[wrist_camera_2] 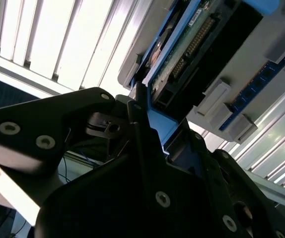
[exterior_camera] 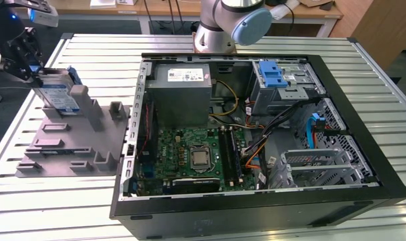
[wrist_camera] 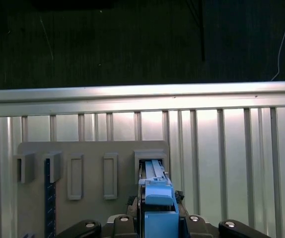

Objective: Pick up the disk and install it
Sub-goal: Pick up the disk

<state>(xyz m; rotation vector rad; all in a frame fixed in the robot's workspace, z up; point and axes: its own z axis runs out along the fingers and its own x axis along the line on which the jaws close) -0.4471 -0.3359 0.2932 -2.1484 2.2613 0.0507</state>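
Gripper (exterior_camera: pixel 36 77), at the exterior view's left, is clamped on the blue-framed edge of the disk (exterior_camera: pixel 59 95). On the slatted table (exterior_camera: pixel 48 211), the open computer case (exterior_camera: pixel 363 150) lies right. The grey rack (exterior_camera: pixel 76 150) lies left, with the disk upright at its far end.

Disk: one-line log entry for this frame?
phase: pick | gripper: shut on disk | disk: upright in grey fixture, exterior view's left | PC case: open, disk not installed
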